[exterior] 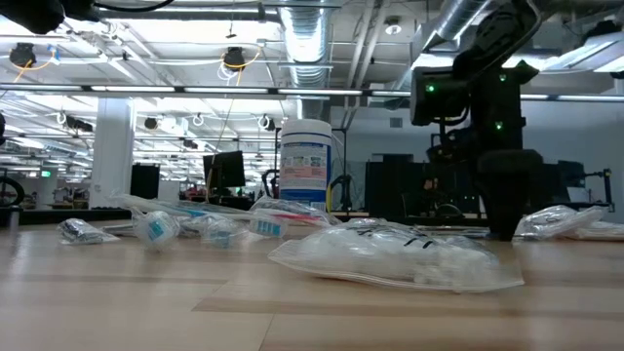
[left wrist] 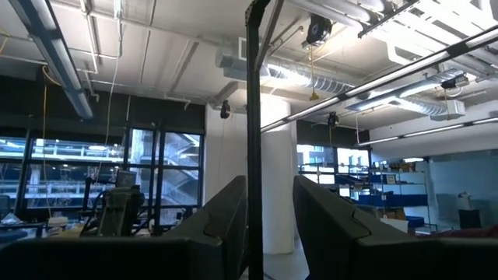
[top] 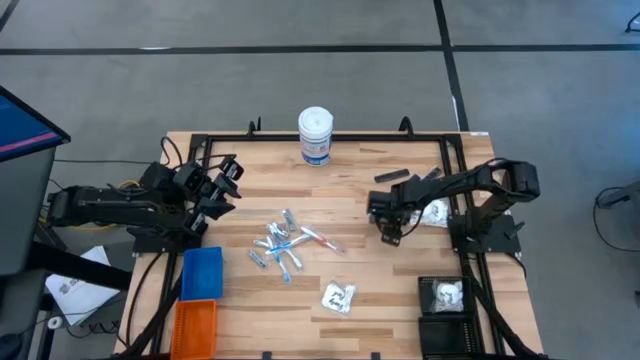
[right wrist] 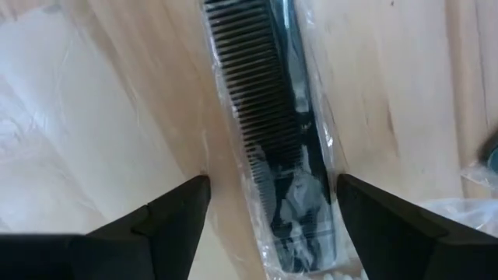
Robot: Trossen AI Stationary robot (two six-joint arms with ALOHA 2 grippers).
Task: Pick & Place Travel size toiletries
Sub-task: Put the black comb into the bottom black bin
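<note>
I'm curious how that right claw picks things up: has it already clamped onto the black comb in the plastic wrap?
No: the right gripper is open, one finger on each side of the wrapped black comb, with bare table showing between.

A black plastic comb [right wrist: 272,132] lies in glossy clear wrap on the matt, pale wooden table [right wrist: 93,132].

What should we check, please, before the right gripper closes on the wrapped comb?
1. Right gripper open: ok.
2. Black comb in its clear wrap lies between the fingers: ok.
3. Comb lies flat on the table: ok.
4. Fingers low enough to grip the comb: cannot tell.
5. Left gripper parked at the table's left edge, away from the pile of toiletries: ok.
</note>
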